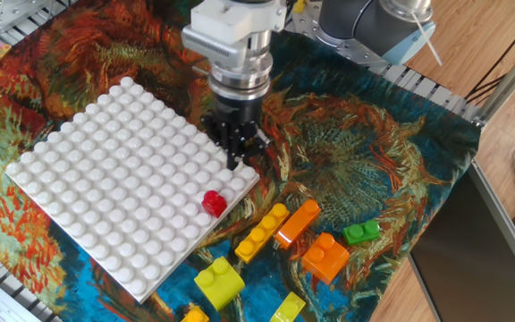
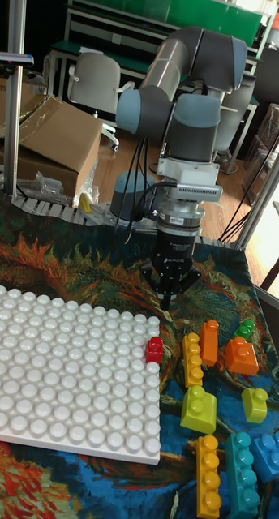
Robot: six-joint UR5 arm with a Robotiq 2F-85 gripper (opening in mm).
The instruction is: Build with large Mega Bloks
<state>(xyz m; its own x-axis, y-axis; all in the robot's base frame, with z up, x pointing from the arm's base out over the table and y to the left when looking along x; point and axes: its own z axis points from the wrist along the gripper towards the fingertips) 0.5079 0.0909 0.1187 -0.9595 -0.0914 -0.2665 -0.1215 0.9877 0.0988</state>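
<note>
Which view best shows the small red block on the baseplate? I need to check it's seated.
The fixed view: the red block sits unobstructed near the white baseplate edge. The tall fixed view shows it smaller, at the corner.

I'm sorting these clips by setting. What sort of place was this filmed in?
Likely a robotics lab or workshop: a robot arm is mounted at the table, with office chairs, cardboard boxes and metal shelving behind it.

Arm vertical, fingers (image 1: 237, 154) together, empty
</note>
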